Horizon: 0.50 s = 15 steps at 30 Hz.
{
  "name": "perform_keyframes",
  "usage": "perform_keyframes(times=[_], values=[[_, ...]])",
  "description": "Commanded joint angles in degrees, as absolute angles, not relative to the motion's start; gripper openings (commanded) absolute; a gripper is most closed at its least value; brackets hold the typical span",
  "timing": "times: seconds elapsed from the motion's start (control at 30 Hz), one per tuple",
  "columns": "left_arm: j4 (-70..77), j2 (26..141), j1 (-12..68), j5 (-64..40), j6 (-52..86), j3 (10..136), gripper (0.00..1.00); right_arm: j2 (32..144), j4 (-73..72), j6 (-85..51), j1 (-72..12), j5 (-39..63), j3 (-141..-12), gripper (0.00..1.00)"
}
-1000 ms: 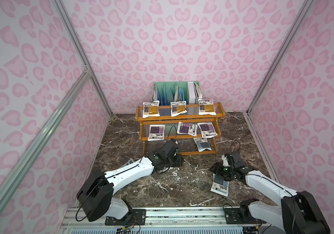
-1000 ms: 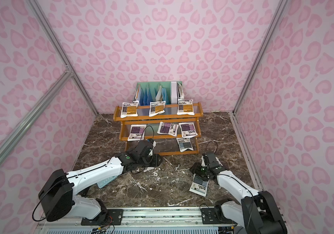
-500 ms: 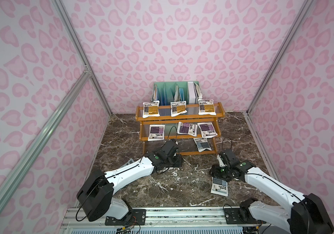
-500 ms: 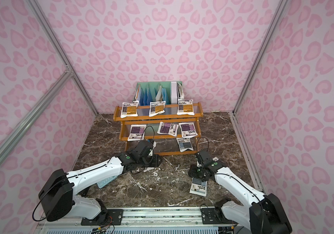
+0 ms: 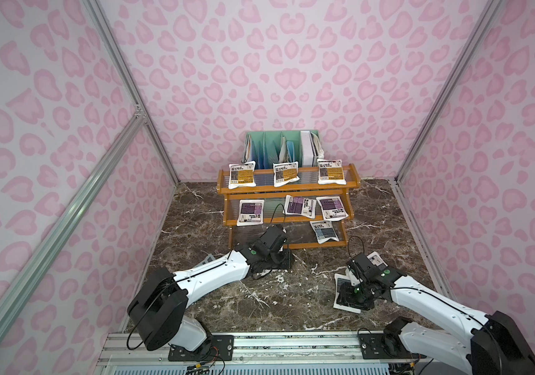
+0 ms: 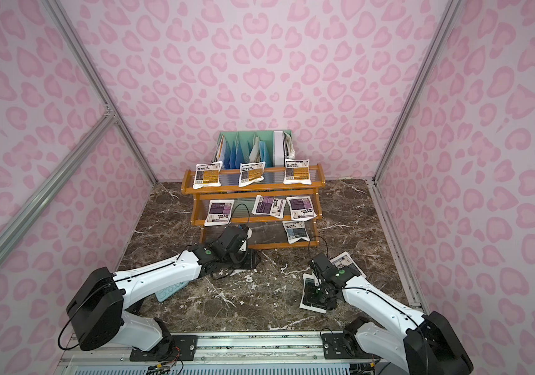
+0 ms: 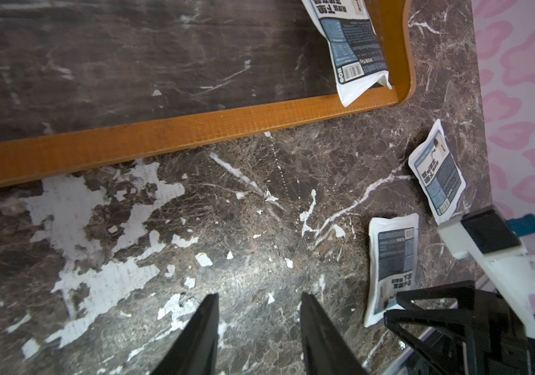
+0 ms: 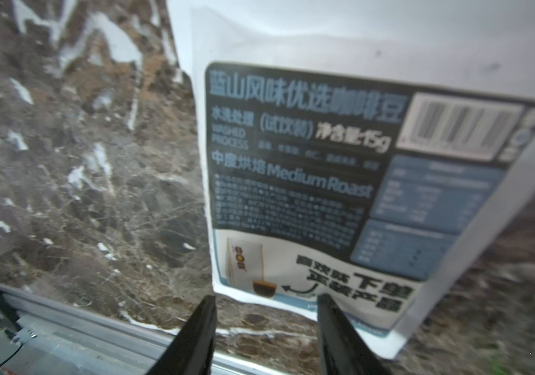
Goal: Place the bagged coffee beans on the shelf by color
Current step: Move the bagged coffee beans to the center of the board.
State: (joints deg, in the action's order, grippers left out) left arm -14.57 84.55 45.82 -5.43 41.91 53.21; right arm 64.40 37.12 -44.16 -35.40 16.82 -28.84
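Marble tabletop [image 8: 81, 194] bears a flat white pouch [image 8: 324, 181] with grey-blue label; both arms' jaws parted, gripping nothing.

Visitor: What are you built from?

Robot: My left arm [image 5: 214, 276] and right arm [image 5: 434, 302] match. Both have white shells on the long links, black housings at the joints, and a big rounded black drum [image 5: 157, 311] at each shoulder.

Visitor: Any markings?

Robot: A small green dot [image 5: 252, 250] near each wrist. Thin black cables [image 5: 274, 214] loop loose there too.

Visitor: And the tips?

Robot: My left end effector [image 7: 259, 297] and right end effector [image 8: 266, 298] each carry two slim, tapered black fingers [image 7: 201, 331]. A white bracket [image 7: 486, 256] at my right wrist bears a black camera block with a blue lead. My black foot plates [image 5: 201, 349] are screwed to a ribbed aluminium rail [image 5: 292, 344].
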Motion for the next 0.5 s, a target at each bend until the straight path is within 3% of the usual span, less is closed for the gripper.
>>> perform_keyframes(times=[0.0, 0.27, 0.47], values=[[-14.3, 84.0, 45.8, -6.7, 41.1, 53.4, 0.45, 68.9, 24.7, -40.9, -35.4, 25.9, -30.3, 0.5], [-17.6, 83.0, 45.8, -7.7, 39.0, 53.6, 0.46, 79.3, 11.7, -38.0, -34.5, 36.8, -38.4, 0.5], [-19.4, 84.8, 46.7, -11.2, 35.6, 55.4, 0.46, 78.9, 19.0, -35.2, -33.0, 26.7, -42.8, 0.51]])
